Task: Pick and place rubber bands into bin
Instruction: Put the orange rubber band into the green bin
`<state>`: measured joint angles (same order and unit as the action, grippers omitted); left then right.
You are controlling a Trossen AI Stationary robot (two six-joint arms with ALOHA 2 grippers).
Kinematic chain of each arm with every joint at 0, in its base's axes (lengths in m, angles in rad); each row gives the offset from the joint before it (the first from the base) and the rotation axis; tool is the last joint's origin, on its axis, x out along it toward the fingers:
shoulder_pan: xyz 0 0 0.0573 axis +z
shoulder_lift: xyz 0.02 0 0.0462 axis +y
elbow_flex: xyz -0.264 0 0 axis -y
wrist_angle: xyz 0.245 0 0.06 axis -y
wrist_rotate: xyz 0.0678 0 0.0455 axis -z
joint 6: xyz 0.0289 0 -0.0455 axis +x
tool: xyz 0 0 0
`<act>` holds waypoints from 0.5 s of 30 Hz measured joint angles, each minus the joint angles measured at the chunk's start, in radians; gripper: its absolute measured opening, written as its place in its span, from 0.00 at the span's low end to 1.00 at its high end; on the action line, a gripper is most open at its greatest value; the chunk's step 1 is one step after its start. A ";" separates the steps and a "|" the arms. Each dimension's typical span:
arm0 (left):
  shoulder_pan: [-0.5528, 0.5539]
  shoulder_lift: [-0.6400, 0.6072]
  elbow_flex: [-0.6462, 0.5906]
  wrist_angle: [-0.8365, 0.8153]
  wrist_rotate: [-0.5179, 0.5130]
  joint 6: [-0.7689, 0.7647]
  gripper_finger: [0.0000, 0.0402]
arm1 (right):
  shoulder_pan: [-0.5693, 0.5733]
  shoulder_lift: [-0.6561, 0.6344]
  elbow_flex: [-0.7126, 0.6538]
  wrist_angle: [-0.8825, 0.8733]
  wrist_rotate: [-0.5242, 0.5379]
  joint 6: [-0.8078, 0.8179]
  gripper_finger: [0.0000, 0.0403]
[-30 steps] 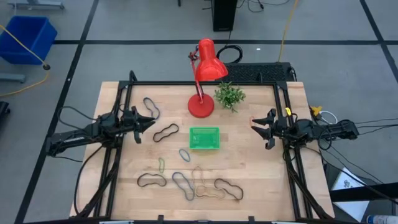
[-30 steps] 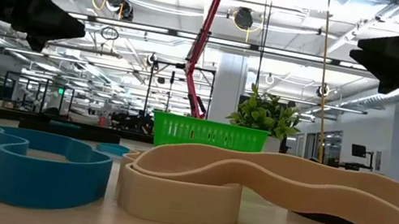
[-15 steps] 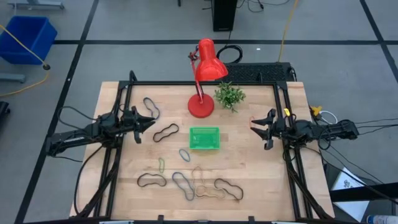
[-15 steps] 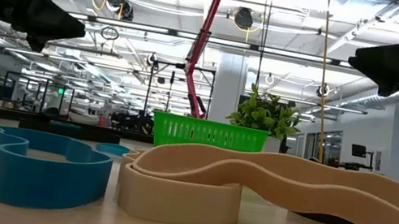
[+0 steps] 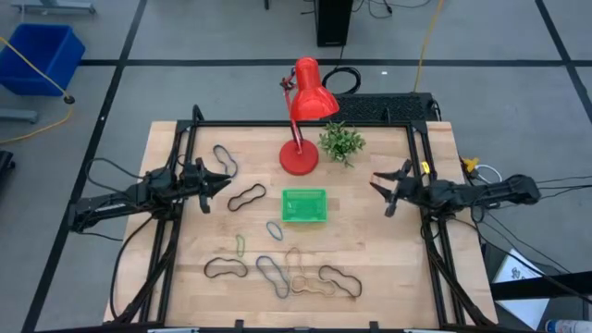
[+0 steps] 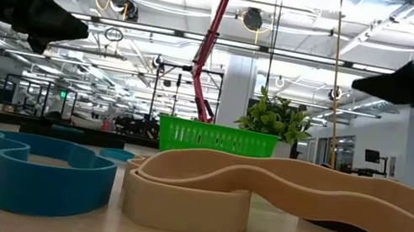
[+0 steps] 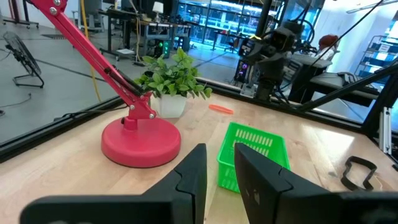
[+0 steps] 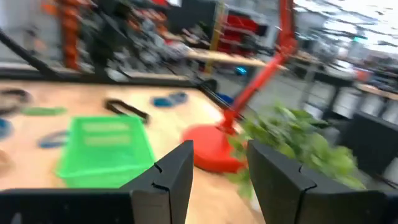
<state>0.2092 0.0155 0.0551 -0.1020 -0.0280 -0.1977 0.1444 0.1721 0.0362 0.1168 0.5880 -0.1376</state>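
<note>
Rubber bands (image 5: pixel 277 270) lie scattered on the wooden table (image 5: pixel 370 268), most of them on the side of the green bin (image 5: pixel 303 205) away from the red lamp (image 5: pixel 302 116); none visible inside the bin. Left gripper (image 5: pixel 222 181) hovers above the table left of the bin, jaws slightly spread, empty. Right gripper (image 5: pixel 379 192) hovers right of the bin, jaws partly open, empty. Small potted plant (image 5: pixel 341 142) stands beside the lamp.

Right wrist view blurred; tan rubber band (image 6: pixel 278 198) cut off at low view's edge.
</note>
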 joint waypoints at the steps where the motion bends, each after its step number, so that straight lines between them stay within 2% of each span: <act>1: 0.000 0.000 0.000 0.000 0.000 0.000 0.22 | 0.000 0.030 0.016 0.001 0.016 0.008 0.36; 12: 0.000 0.000 0.000 0.000 0.000 0.000 0.22 | 0.000 0.424 0.240 -0.009 0.019 0.017 0.36; 15: 0.000 0.000 0.000 0.000 0.000 0.000 0.22 | 0.000 0.516 0.329 -0.071 0.060 0.024 0.36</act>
<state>0.2091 0.0158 0.0551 -0.1017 -0.0280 -0.1974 0.1440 0.6878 0.3655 0.0458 0.6484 -0.1136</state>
